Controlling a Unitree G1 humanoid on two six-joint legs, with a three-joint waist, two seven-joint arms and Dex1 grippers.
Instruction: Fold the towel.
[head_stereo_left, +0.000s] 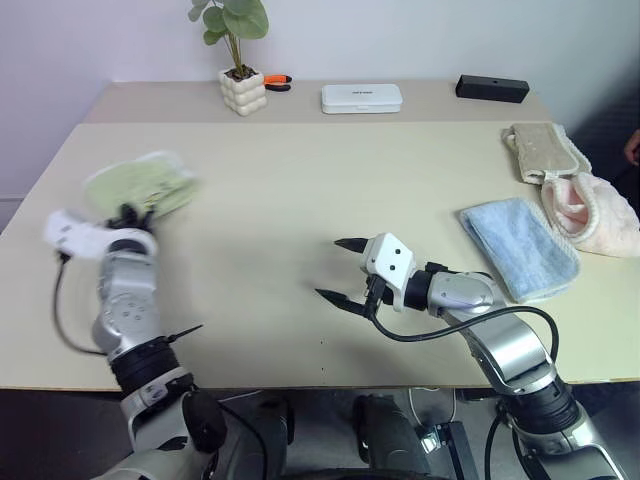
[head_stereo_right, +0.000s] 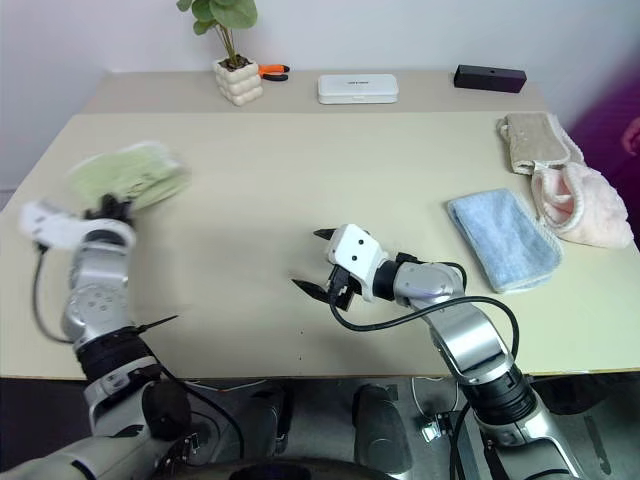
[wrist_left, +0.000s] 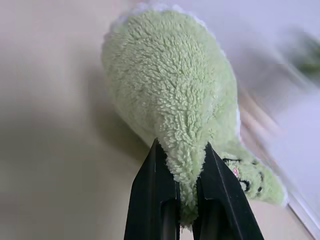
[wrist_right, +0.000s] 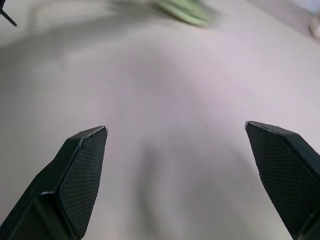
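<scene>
No legible text anywhere; white case (head_stereo_left: 361, 97) at the table's far edge, right of the plant pot (head_stereo_left: 243, 91), has a faint dark mark on its lid, too small to read; towel (wrist_left: 170, 100) shows dark stitched marks near its trim, not readable as characters.

Silver arms, black cables, black jaws

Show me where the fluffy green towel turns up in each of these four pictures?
Left eye view: green towel at the table's far left, above the left gripper.
Right eye view: same spot, far left.
Left wrist view: fills the centre, pinched between the black fingers.
Right wrist view: a green blur at the upper edge.
Shared landmark: the beige table.
</scene>
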